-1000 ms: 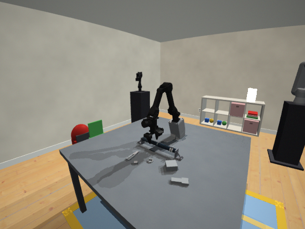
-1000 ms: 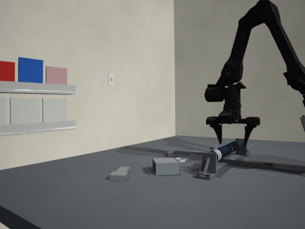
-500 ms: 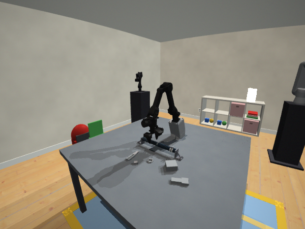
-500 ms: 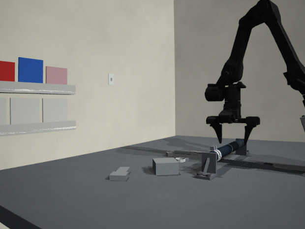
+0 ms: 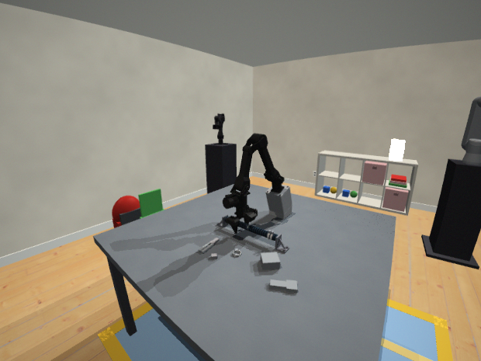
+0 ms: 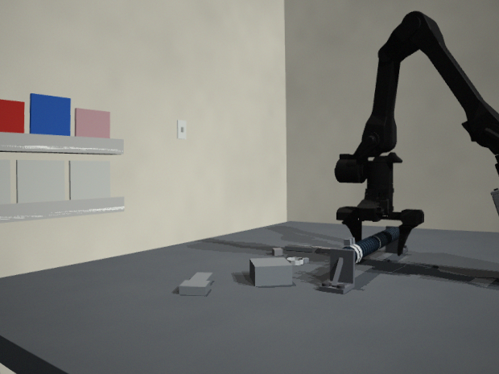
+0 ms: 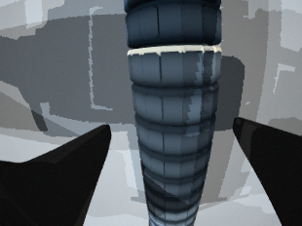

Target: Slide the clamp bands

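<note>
A dark blue ribbed hose (image 5: 258,230) (image 6: 376,241) (image 7: 173,106) lies level between two grey end brackets on the table (image 5: 340,265). Pale steel bands (image 6: 356,249) sit close together near the near bracket (image 6: 342,270). In the wrist view a thin pale band (image 7: 173,51) crosses the hose beyond my fingers. My gripper (image 5: 240,227) (image 6: 377,243) (image 7: 172,128) is wide open and points down. One finger hangs on each side of the hose, clear of it. The mender inside the hose is hidden.
A grey block (image 5: 270,259) (image 6: 270,271), a flat stepped piece (image 5: 283,285) (image 6: 195,285), a small ring (image 5: 237,251) (image 6: 296,260), a short bar (image 5: 209,244) and a small cube (image 5: 212,255) lie in front of the hose. The arm's base (image 5: 278,203) stands behind it.
</note>
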Controlling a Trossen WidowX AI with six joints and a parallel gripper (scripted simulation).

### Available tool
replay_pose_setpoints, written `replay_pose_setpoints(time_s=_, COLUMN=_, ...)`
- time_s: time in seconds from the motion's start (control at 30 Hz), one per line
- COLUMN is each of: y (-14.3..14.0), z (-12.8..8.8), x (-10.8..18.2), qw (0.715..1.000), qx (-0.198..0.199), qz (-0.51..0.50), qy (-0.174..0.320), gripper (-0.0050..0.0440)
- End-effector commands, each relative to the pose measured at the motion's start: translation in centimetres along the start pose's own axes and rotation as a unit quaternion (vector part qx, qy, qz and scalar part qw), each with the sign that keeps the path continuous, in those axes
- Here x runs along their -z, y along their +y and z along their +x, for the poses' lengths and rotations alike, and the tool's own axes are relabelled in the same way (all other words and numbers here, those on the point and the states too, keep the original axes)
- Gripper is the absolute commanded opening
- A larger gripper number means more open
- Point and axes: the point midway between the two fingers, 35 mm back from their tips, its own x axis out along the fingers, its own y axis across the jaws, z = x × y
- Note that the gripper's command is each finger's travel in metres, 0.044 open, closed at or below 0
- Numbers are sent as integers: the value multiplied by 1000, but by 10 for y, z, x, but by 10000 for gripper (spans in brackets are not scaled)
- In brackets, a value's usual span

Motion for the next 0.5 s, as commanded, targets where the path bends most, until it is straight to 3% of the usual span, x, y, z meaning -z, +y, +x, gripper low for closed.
replay_pose_setpoints(time_s=0.0, y=3, z=3, x=-1, qw=1000, qx=-5, qz=1, qy=-1, gripper=440)
replay_pose_setpoints(time_s=0.07, y=3, z=3, x=-1, qw=1000, qx=-5, qz=1, qy=-1, gripper=440)
replay_pose_setpoints(time_s=0.4, y=3, z=3, x=-1, qw=1000, qx=-5, qz=1, qy=-1, gripper=200)
replay_pose_setpoints(time_s=0.47, y=3, z=3, x=-1, qw=1000, qx=-5, qz=1, qy=-1, gripper=200)
